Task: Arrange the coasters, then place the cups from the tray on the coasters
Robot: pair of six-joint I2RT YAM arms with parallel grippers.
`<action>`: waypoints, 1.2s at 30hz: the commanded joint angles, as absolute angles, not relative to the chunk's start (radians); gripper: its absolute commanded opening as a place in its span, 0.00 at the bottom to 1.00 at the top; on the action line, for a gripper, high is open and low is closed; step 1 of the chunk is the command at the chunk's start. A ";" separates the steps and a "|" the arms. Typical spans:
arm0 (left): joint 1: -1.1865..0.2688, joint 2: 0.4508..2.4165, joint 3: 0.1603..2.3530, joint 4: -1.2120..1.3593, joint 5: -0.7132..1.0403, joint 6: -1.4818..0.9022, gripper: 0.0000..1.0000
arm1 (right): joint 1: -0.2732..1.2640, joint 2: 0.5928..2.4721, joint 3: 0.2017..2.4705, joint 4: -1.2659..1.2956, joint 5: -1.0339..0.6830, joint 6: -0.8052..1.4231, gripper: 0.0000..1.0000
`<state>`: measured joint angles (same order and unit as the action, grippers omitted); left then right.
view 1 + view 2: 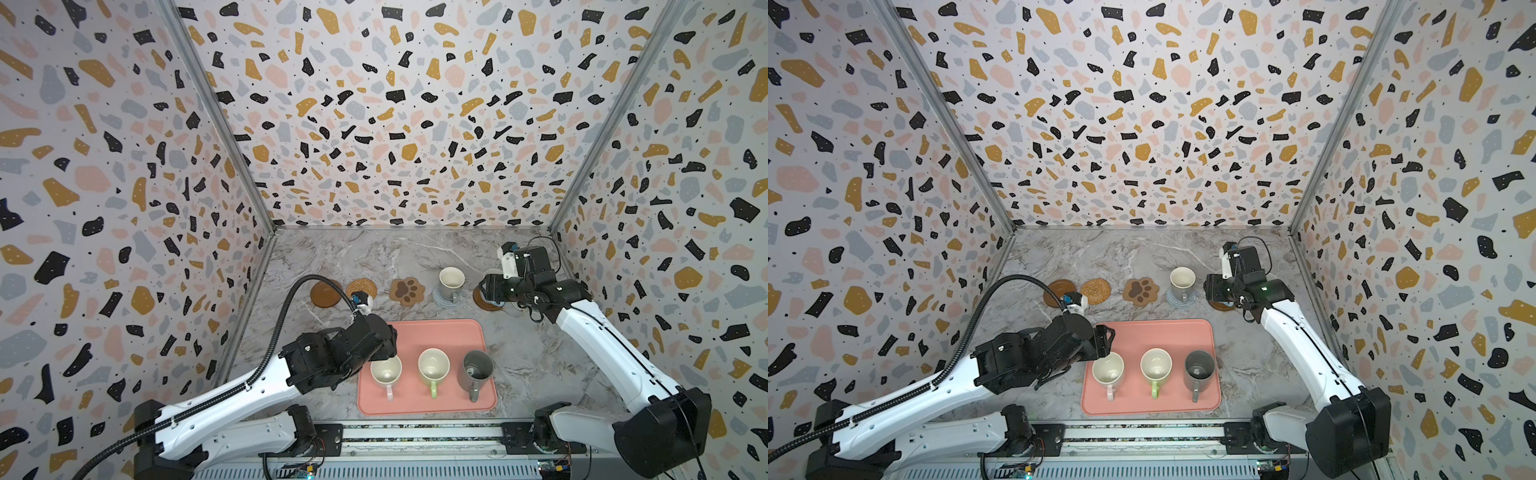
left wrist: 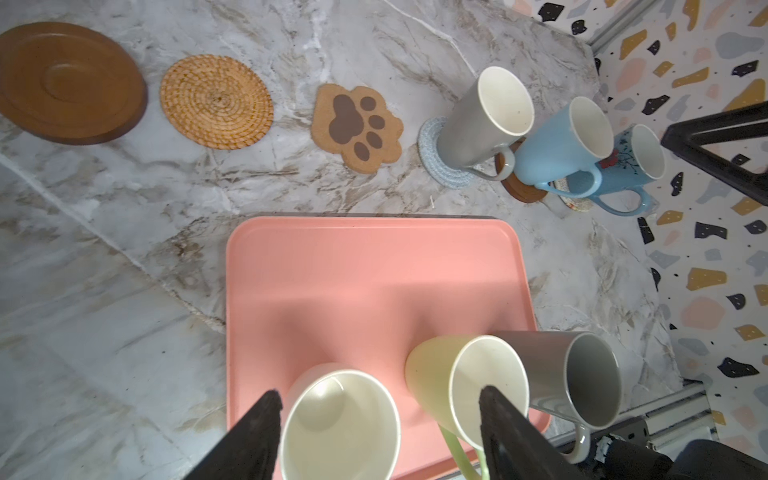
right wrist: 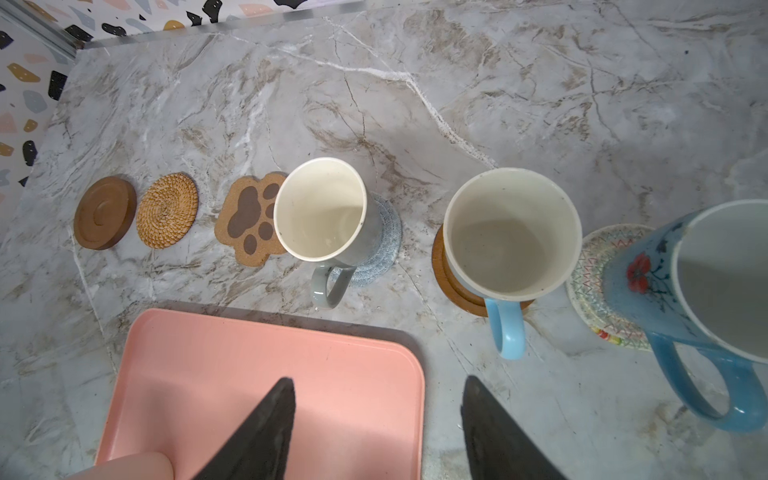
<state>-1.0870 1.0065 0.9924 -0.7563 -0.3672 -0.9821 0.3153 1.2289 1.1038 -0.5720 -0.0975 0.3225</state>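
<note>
The salmon tray (image 1: 419, 332) holds three cups: pink (image 1: 386, 372), light green (image 1: 433, 365) and dark grey (image 1: 477, 368). My left gripper (image 2: 380, 390) is open over the pink cup (image 2: 340, 424), with one finger on each side of its rim and not clamped. Behind the tray lies a row of coasters: brown disc (image 1: 324, 293), rattan round (image 1: 361, 288) and paw print (image 1: 407, 291). The grey-beige cup (image 3: 324, 216) stands on the crochet coaster (image 3: 386, 245). One blue cup (image 3: 511, 232) stands on a brown disc (image 3: 446, 278) and a flowered blue cup (image 3: 723, 270) on the cream coaster (image 3: 598, 270). My right gripper (image 3: 378, 379) is open and empty.
The patterned walls close in the marble table (image 1: 332, 257) at the back and both sides. The right arm (image 1: 582, 324) hangs over the two blue cups, hiding them in both top views. A metal rail (image 1: 415, 436) runs along the front edge.
</note>
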 commanded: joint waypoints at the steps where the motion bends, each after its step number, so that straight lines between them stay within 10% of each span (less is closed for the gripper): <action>1: -1.154 1.085 1.046 -0.724 -0.363 -0.931 0.75 | 0.308 1.193 1.101 -0.601 -0.087 0.314 0.66; 36: -1.472 1.473 1.101 -0.649 -0.182 -1.083 0.60 | 0.258 1.147 1.059 -0.607 -0.123 0.291 0.67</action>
